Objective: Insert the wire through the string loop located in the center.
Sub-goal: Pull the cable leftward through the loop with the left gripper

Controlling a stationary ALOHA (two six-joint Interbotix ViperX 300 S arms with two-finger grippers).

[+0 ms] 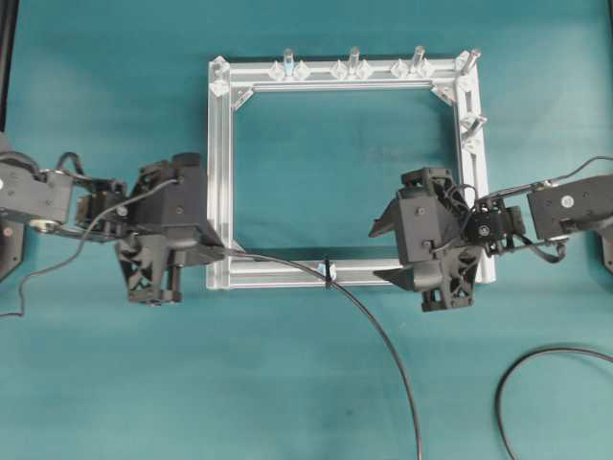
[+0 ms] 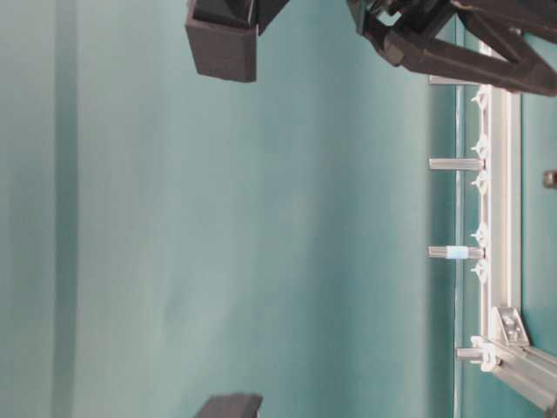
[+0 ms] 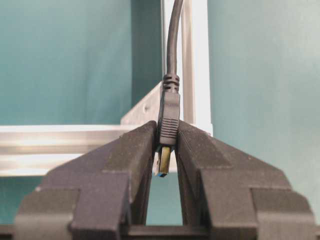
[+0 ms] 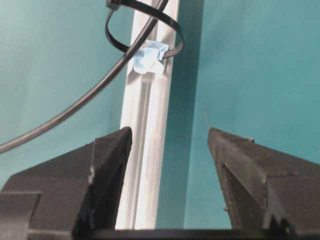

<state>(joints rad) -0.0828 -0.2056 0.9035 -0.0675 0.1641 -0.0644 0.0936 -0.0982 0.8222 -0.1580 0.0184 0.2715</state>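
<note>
While the left gripper (image 1: 213, 251) pinches the plug end of the wire (image 1: 374, 321) at the frame's (image 1: 218, 172) lower-left corner, the overhead view shows the cable running right along the bottom bar, through or past the string loop (image 1: 329, 269) at mid-bar, cannot tell which, then curving down across the counter (image 1: 115, 383). Right gripper (image 1: 385, 251) sits at the bottom bar's right end, fingers spread wide, nothing held. One wire, one loop, four upright pegs (image 1: 353, 59) on the top bar; a second black cable (image 1: 536, 369) lies lower right.

Table-level view: only dark arm parts up top and at the bottom, four pegs, frame edge.

Left wrist view: fingers (image 3: 135, 150) clamped narrow on the plug body, brass tip pointing back toward the camera, cable running straight away.

Right wrist view: fingers (image 4: 107, 150) wide apart straddling the bar; loop with its blue base ahead, wire passing through it.
</note>
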